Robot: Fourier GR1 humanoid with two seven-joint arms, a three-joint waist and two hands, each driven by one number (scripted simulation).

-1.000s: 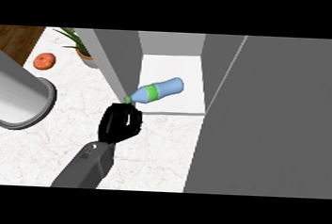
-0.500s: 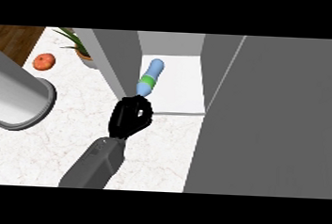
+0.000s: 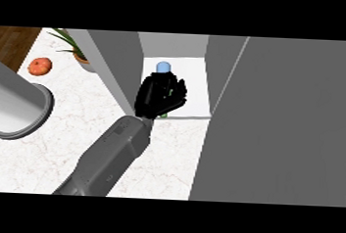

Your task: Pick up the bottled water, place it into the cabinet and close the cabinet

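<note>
The bottled water (image 3: 164, 67) is inside the open cabinet, over its white shelf (image 3: 195, 92). Only its pale blue top and a sliver of green cap below my fingers show. My left hand (image 3: 159, 96) is curled round the bottle and hides most of it; its grey forearm runs down to the lower left. The cabinet's grey door (image 3: 291, 123) stands open at the right, and its left wall (image 3: 114, 62) is close beside my hand. My right hand does not show; a thick grey-white cylinder stands at the left edge.
An orange-red round fruit (image 3: 39, 66) and a potted plant (image 3: 76, 49) sit on the white marble counter (image 3: 67, 133), left of the cabinet. A strip of wooden floor shows at the top left corner.
My left hand has moved forward to close round the bottle in the cabinet. The bottle turned from tilted to the right to pointing straight away from me.
</note>
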